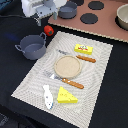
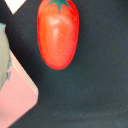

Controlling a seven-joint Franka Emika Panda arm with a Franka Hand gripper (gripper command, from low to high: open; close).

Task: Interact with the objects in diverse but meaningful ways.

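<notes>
A red tomato [image 1: 48,30] with a green stalk lies on the dark cloth at the back, and it shows in the wrist view [image 2: 58,35]. My gripper [image 1: 45,21] hangs just above it, its two dark fingers apart and holding nothing; one finger shows in the wrist view. The grey two-handled pot [image 1: 32,46] stands beside the tomato, on the exterior view's left. Across the striped mat [image 1: 100,75] lie the yellow block with a red label [image 1: 83,48], the yellow holed cheese wedge [image 1: 66,95] and the white fish [image 1: 48,96].
A round wooden plate [image 1: 67,65] sits mid-mat between two orange-handled utensils [image 1: 85,58] [image 1: 70,82]. A pink toy stove [image 1: 95,22] with black burners runs along the back, carrying a small grey pot [image 1: 67,9] and a bowl [image 1: 122,17]. Its pink corner [image 2: 15,95] shows by the tomato.
</notes>
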